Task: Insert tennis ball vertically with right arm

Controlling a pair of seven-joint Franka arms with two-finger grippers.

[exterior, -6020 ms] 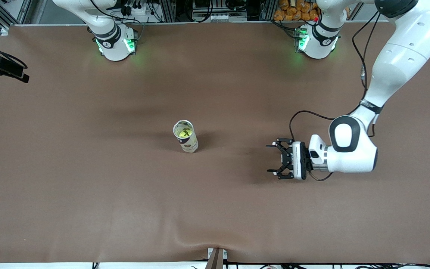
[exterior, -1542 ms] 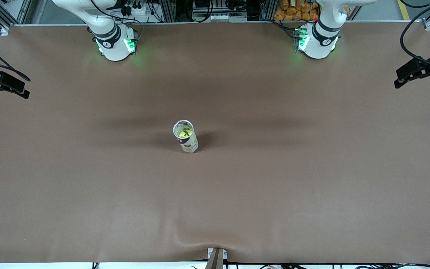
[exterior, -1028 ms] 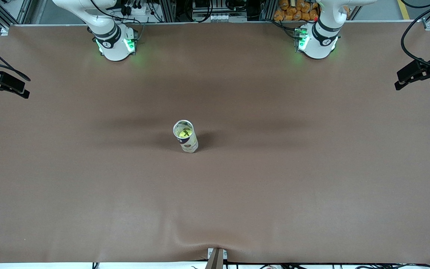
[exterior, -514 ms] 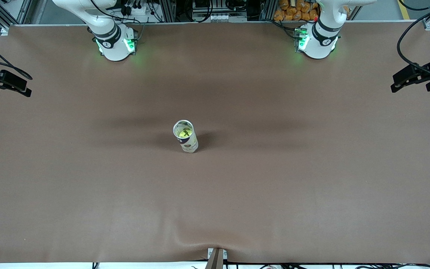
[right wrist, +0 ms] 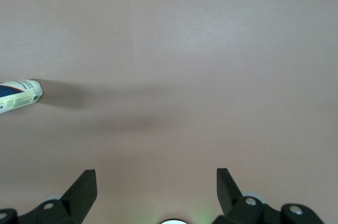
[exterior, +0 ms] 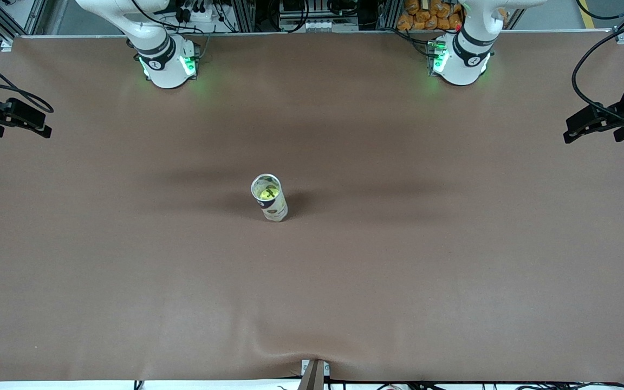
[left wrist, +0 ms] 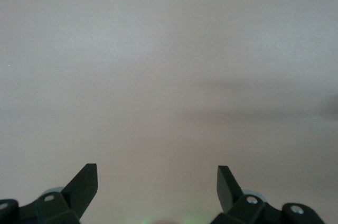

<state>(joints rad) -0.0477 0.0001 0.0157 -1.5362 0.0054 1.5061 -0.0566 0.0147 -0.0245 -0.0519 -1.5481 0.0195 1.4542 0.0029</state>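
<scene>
A clear tube [exterior: 270, 199] stands upright at the middle of the brown table [exterior: 398, 281]. A yellow-green tennis ball [exterior: 267, 190] shows inside it through the open top. The tube's lower end also shows in the right wrist view [right wrist: 20, 95]. My right gripper [exterior: 41, 125] hangs open and empty over the table's edge at the right arm's end; its wrist view [right wrist: 157, 177] shows the jaws wide apart. My left gripper [exterior: 572, 130] hangs open and empty over the edge at the left arm's end, with its jaws wide apart over bare table [left wrist: 157, 174].
Both arm bases [exterior: 167, 65] [exterior: 461, 62] stand along the table's edge farthest from the front camera. A small bracket [exterior: 314, 371] sits at the table's nearest edge. The table cover has a slight wrinkle near that bracket.
The left arm has pulled away from beside the tube to the table's end. Over the last second both grippers have drifted slightly inward. The tube has not moved.
</scene>
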